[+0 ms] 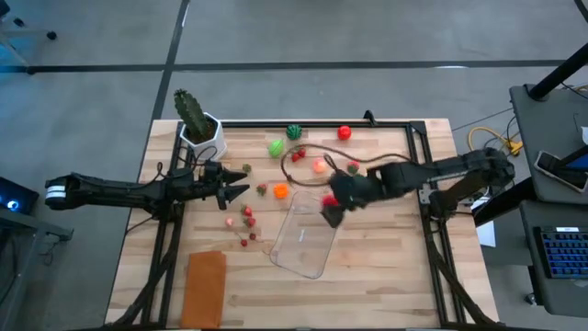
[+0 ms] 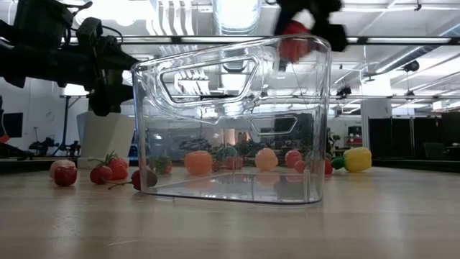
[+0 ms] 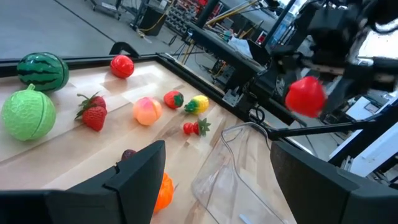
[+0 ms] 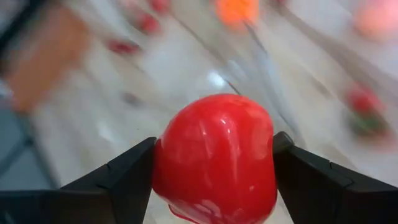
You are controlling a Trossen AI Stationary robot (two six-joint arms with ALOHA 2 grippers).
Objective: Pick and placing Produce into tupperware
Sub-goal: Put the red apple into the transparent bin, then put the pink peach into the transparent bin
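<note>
The clear tupperware [image 1: 303, 241] stands on the wooden table, right of centre; it fills the middle of the low view [image 2: 230, 122]. My right gripper [image 1: 329, 208] hangs over its far end, shut on a round red toy fruit [image 4: 214, 158], which also shows in the left wrist view [image 3: 305, 96]. My left gripper [image 1: 241, 188] is open, level, left of the tupperware, touching nothing. Loose produce lies on the table beyond: a watermelon [image 1: 294, 131], a light green piece [image 1: 276, 147], a red one [image 1: 344, 132], an orange one [image 1: 280, 191], and strawberries [image 1: 248, 213]. My right gripper pinches the red fruit by its two opposite sides [image 4: 163, 163] between its two fingers [image 4: 121, 183]. The fingers come slanting down from the table's right side. The fruit is lifted clear, well above the tupperware's top rim [image 2: 293, 42].
A green cactus in a white pot [image 1: 197, 124] stands at the far left corner. A flat orange-brown rectangle [image 1: 206, 285] lies at the near left. A black frame rail [image 1: 395, 123] runs along the far edge. A thin cable [image 1: 367, 158] loops over the table.
</note>
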